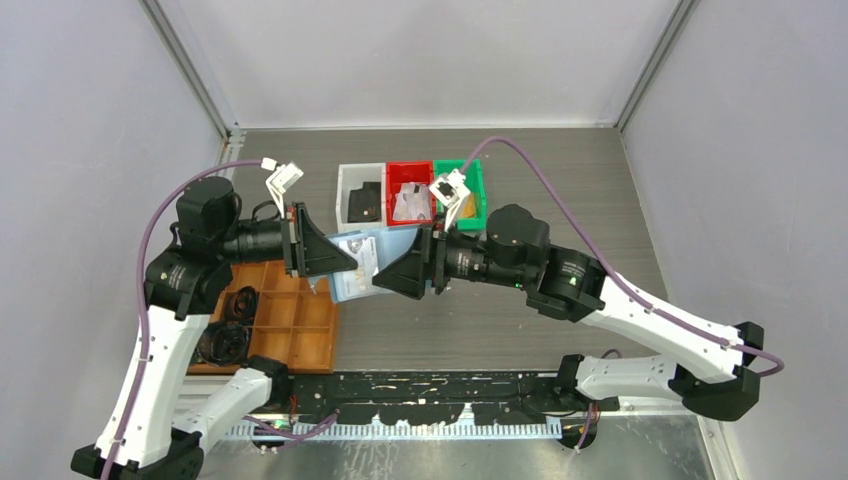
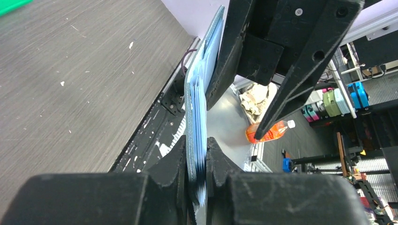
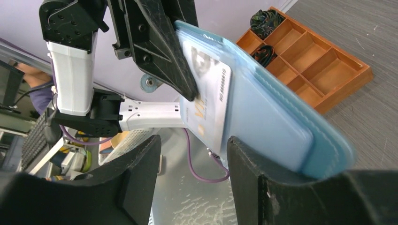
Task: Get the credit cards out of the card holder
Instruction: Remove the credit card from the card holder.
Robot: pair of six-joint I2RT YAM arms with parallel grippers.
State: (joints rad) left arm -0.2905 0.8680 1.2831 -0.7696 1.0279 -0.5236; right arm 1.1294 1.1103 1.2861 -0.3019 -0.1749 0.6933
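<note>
Jaws on the left clench one card holder (image 2: pixel 196 117), right jaws gape astride the same holder (image 3: pixel 209 93).

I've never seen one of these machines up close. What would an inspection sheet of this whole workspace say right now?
Surface: grey wood-grain table.
Job's things: light blue card holder held up in the air; a white card shows in its pocket.
Clutter: white bin, red bin, green bin at the back; orange-brown tray at the left, dark items in two compartments.
Pincers: left pincer shut on the card holder's edge; right pincer open beside the card's end.
Cables: a purple cable runs along each arm.
Surroundings: pale walls on three sides; an orange bottle lies beyond the near edge.
</note>
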